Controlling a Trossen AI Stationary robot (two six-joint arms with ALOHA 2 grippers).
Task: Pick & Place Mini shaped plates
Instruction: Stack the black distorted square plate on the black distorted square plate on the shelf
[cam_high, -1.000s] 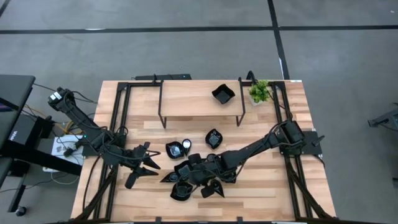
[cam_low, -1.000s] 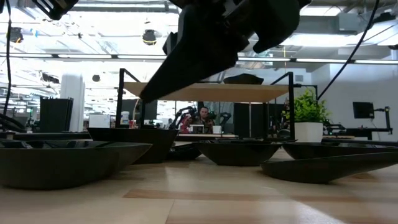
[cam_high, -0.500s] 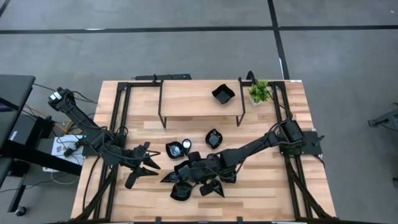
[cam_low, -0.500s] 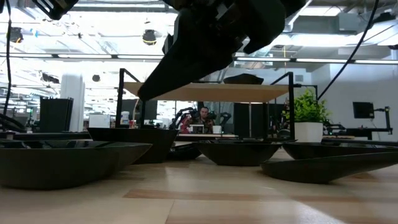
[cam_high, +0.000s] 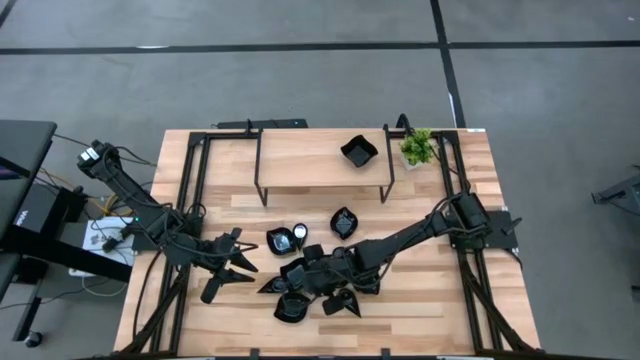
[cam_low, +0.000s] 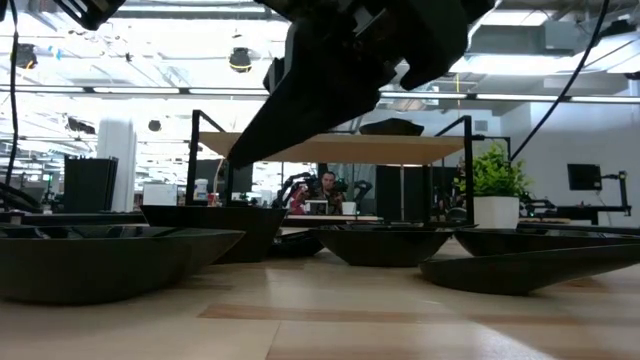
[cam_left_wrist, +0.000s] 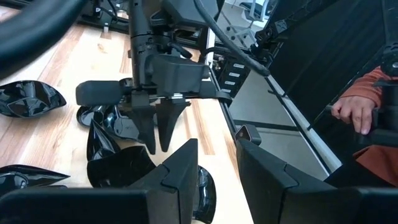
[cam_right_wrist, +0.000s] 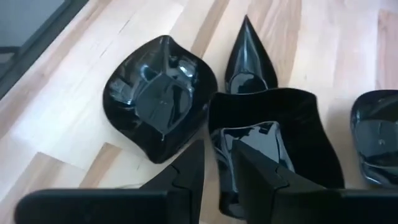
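High view, left claw (cam_high: 243, 262): over the table (cam_high: 440, 300) left of the plates, fingers parted a little, holding nothing
Mini shaped plates (cam_high: 300, 290): clustered on the front middle of the table (one more (cam_high: 359, 151) on the raised shelf (cam_high: 300, 160))
Right claw (cam_high: 300, 280): low over the cluster, fingers (cam_right_wrist: 186, 171) slightly apart astride a square plate's (cam_right_wrist: 273, 149) rim

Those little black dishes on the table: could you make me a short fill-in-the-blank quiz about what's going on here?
1. One black dish sits alone on top of the wooden ____.
2. The potted plant has ____ leaves.
3. The ____ gripper hangs over the cluster of mini shaped plates.
4. The left gripper waits beside the cluster, holding ____.

Missing words: shelf; green; right; nothing
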